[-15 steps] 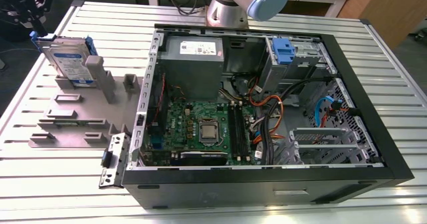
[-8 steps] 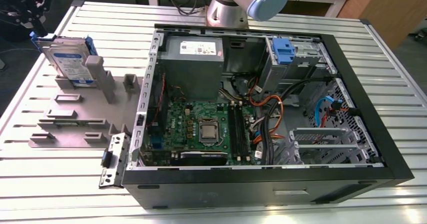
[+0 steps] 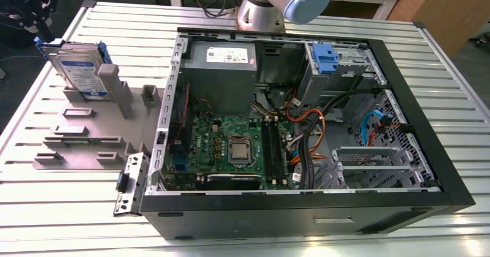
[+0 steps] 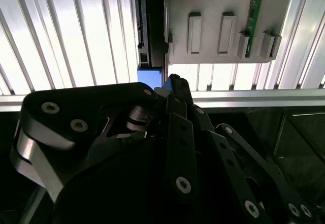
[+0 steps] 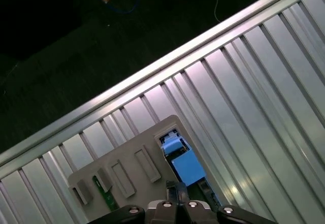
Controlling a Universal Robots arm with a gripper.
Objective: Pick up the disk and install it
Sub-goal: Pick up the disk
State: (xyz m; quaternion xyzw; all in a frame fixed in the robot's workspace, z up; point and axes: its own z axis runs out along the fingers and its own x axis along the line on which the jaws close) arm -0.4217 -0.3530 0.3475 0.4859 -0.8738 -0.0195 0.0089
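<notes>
The disk stands on edge in a grey holder on the slatted table, at the exterior view's left. It is silver-grey with a white-and-blue label and blue side rails. My gripper hangs as a dark mass just beyond the disk's far end, near the table edge. In the first wrist view the fingertips are pressed together over the disk's blue rail, with nothing between them. The second wrist view has the gripper close to the same blue rail.
An open black computer case lies at the table's middle, showing a motherboard, a grey power supply box, cables and a bare blue clip in the drive bay. The arm's base stands behind the case. The table edge is near the gripper.
</notes>
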